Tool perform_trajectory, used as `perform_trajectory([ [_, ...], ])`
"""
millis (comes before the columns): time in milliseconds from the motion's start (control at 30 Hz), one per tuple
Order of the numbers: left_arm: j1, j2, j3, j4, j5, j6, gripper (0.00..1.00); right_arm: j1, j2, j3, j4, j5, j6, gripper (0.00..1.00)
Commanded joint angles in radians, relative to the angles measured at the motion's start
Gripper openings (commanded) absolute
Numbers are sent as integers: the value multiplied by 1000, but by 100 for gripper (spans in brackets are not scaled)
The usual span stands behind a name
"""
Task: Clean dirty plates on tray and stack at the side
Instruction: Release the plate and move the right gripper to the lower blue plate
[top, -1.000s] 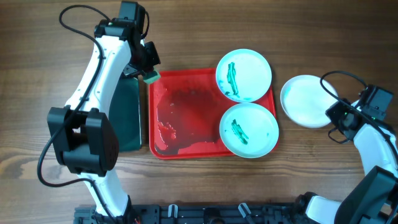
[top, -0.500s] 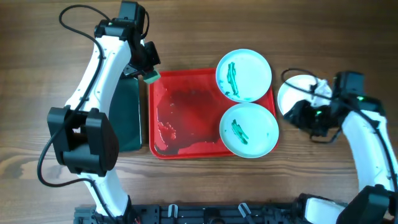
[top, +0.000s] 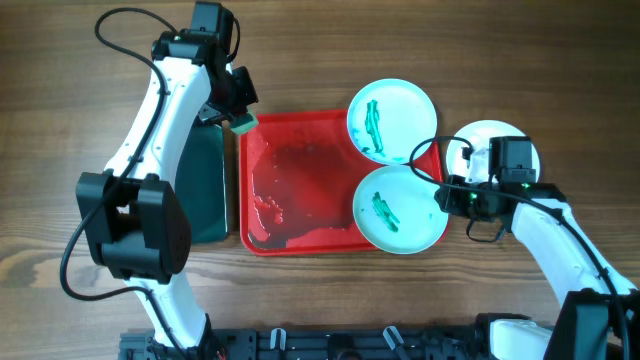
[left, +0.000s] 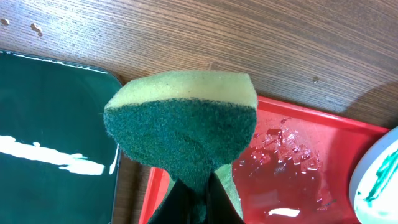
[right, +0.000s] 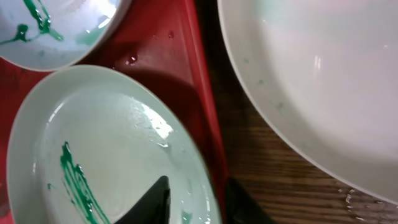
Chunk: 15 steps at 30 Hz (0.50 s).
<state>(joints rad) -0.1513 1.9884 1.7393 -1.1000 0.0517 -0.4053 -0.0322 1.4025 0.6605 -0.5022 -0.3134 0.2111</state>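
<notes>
beside the tray (top: 300, 190), the right arm (top: 548, 225) half hides a cream plate (top: 480, 135).

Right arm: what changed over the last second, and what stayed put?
The right gripper swung in from the table's edge, over the white plate; its open fingers now straddle the nearer smeared plate's rim, nothing grasped. The left gripper with its sponge, the far plate and the tray stayed put.

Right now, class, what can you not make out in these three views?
White plate: right arm covers part in overhead; frame edges crop it in right wrist view.
Dark green tray: left arm covers much of it overhead; left wrist view crops it.
Left hand: the sponge hides most of its fingers in left wrist view.
</notes>
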Motion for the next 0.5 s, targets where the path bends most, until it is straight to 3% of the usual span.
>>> perform_trajectory([
  [0, -4, -8, 7, -5, 12, 5, 4, 40, 3, -2, 16, 4, -6, 22],
  [133, -4, -8, 7, -5, 12, 5, 4, 58, 18, -2, 10, 25, -2, 20],
  [233, -4, -8, 7, -5, 12, 5, 4, 76, 27, -2, 3, -17, -2, 14],
  [467, -4, -8, 7, -5, 12, 5, 4, 285, 29, 11, 5, 0, 69, 12],
])
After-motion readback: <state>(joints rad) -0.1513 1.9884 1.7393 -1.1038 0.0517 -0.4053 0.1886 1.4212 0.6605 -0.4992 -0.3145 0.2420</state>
